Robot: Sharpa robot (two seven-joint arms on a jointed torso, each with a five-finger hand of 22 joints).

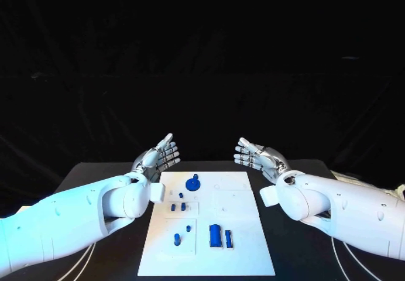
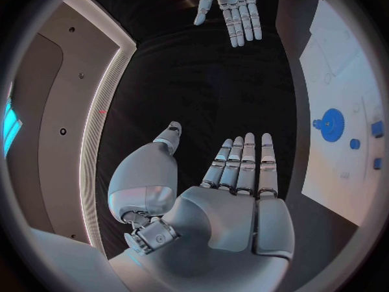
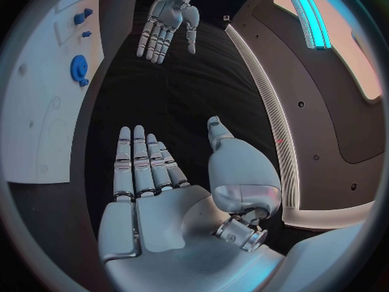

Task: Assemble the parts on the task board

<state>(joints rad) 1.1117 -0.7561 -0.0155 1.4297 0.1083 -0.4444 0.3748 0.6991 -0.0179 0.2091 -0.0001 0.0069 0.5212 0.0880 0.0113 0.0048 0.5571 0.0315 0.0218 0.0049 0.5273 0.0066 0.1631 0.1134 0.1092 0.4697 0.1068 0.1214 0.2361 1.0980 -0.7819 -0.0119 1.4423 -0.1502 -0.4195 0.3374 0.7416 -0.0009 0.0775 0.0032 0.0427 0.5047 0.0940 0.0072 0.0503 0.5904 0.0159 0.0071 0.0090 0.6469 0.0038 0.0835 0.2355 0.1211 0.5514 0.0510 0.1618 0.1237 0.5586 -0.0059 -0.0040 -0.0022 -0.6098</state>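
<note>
The white task board (image 1: 240,234) lies in the middle of the black table. On it sit a blue gear-like disc (image 1: 194,185) near the far end, small blue pegs (image 1: 177,206) at mid board, and longer blue pieces (image 1: 215,235) near the front. My left hand (image 1: 158,156) is raised above the board's far left corner, fingers straight and apart, holding nothing. My right hand (image 1: 258,156) mirrors it above the far right corner, also flat and empty. The left wrist view shows the left hand (image 2: 231,194), the disc (image 2: 330,124) and the right hand (image 2: 233,6); the right wrist view shows the right hand (image 3: 162,194) and the disc (image 3: 78,67).
The black table (image 1: 105,175) extends on both sides of the board. Pale cables (image 1: 371,182) lie at the table's right edge. Behind the table hangs a black backdrop.
</note>
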